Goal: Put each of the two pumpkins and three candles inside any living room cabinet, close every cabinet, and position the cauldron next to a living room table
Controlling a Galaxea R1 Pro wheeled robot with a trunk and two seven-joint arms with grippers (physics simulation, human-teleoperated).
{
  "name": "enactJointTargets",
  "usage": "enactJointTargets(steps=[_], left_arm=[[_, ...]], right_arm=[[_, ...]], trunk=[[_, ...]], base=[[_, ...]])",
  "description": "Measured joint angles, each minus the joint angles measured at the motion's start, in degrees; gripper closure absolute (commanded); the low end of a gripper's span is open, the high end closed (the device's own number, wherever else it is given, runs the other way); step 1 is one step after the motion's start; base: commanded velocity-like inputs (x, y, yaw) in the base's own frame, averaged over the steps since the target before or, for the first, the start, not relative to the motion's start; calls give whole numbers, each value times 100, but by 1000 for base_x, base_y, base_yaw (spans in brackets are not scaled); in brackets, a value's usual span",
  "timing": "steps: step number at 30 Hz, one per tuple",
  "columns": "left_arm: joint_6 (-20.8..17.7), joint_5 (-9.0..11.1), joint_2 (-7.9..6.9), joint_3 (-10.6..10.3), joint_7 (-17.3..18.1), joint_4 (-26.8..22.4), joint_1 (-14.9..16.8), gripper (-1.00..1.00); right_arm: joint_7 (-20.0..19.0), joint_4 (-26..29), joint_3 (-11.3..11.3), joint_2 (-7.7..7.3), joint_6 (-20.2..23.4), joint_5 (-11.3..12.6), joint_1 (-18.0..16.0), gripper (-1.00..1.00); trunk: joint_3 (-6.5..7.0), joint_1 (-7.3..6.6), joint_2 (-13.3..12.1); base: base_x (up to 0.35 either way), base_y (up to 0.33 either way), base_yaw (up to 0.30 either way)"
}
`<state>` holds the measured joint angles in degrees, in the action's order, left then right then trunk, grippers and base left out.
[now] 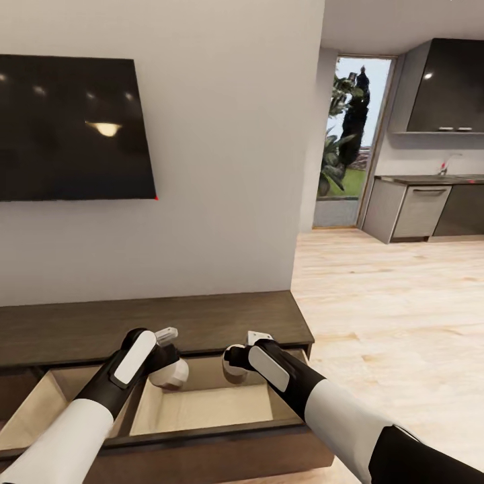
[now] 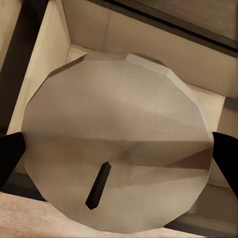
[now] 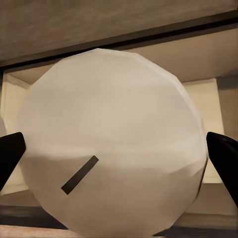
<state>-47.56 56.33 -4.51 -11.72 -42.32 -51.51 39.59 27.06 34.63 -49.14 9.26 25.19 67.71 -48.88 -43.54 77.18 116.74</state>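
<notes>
Head view puts your left pincer (image 1: 168, 363) over the open drawer (image 1: 202, 410) of the dark-brown cabinet (image 1: 148, 323), clamped on a pale candle (image 1: 171, 374); in the left wrist view that candle (image 2: 119, 144) sits between both dark fingertips (image 2: 10, 158), wick up. To its right, your right pincer (image 1: 236, 359) grips a second candle (image 1: 233, 363) above the same drawer, and the right wrist view shows this candle (image 3: 114, 144) pinched between the fingertips (image 3: 225, 158).
</notes>
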Motion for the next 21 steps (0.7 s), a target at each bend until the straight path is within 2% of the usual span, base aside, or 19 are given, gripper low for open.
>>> enactJointTargets(steps=[14, 21], left_arm=[[9, -4, -4, 7, 1, -30, 1, 100], [0, -8, -5, 18, 0, -73, -1, 100]], right_arm=[[0, 0, 0, -5, 0, -9, -2, 100], [0, -1, 0, -9, -84, -2, -1, 100]], trunk=[[0, 1, 0], [-126, 154, 279]], base=[[25, 0, 0], [0, 0, 0]])
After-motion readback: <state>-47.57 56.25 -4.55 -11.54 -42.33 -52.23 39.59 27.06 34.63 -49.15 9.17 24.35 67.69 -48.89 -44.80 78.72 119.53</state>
